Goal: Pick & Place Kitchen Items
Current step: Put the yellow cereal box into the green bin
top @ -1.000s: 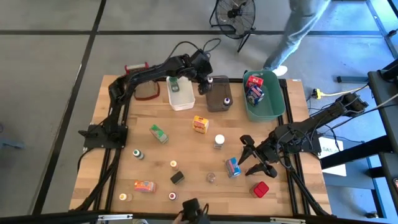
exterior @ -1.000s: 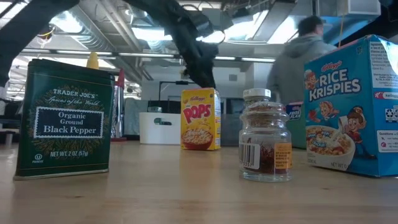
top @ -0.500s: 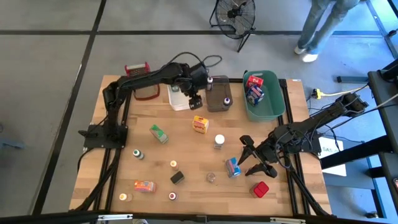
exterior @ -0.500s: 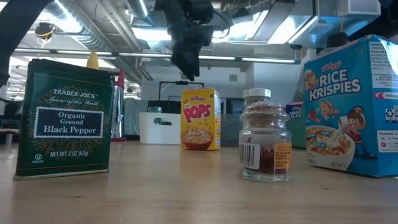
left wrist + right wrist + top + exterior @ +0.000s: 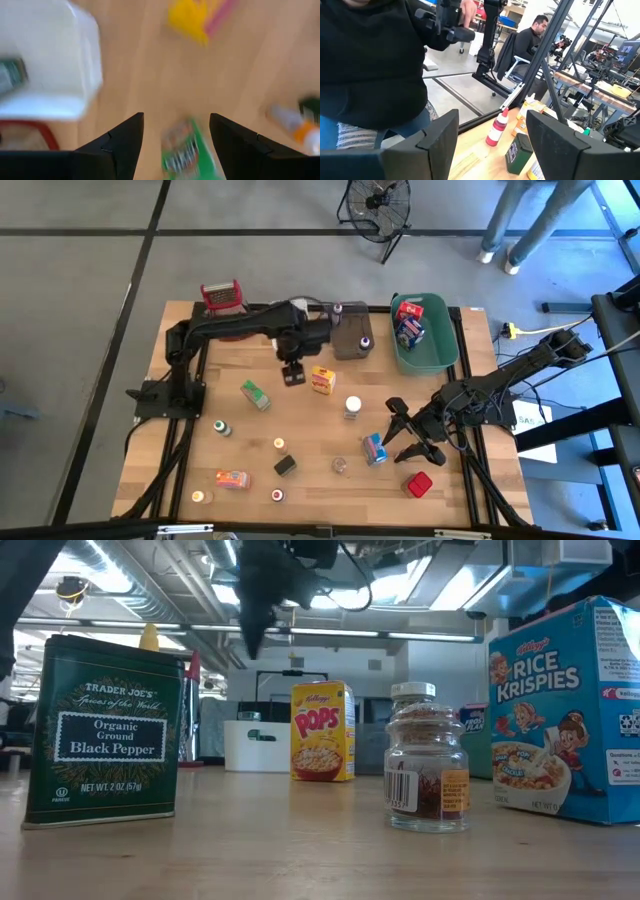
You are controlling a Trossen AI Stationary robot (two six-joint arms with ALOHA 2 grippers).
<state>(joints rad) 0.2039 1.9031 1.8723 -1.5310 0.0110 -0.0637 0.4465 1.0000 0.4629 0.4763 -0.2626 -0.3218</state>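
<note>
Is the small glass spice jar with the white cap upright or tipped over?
Upright. In the low view the glass spice jar stands on its base on the table, white cap on top, label straight.

3 tubs: white tub (image 5: 50, 60), grey tub (image 5: 345, 345), green tub (image 5: 441, 348). 4 small boxes loose on the table (image 5: 175, 460): green box (image 5: 255, 394), yellow box (image 5: 322, 380), blue box (image 5: 374, 448), orange box (image 5: 232, 478). 6 loose little bottles and jars: white-capped jar (image 5: 352, 407), clear jar (image 5: 341, 466), green-capped bottle (image 5: 221, 427), yellow-capped bottle (image 5: 279, 444), second yellow-capped bottle (image 5: 203, 496), dark-capped bottle (image 5: 277, 495). 2 purple-capped bottles (image 5: 365, 342) in the grey tub. 1 dark tin (image 5: 285, 466), 1 red block (image 5: 419, 484), 1 grater (image 5: 222, 295)
</note>
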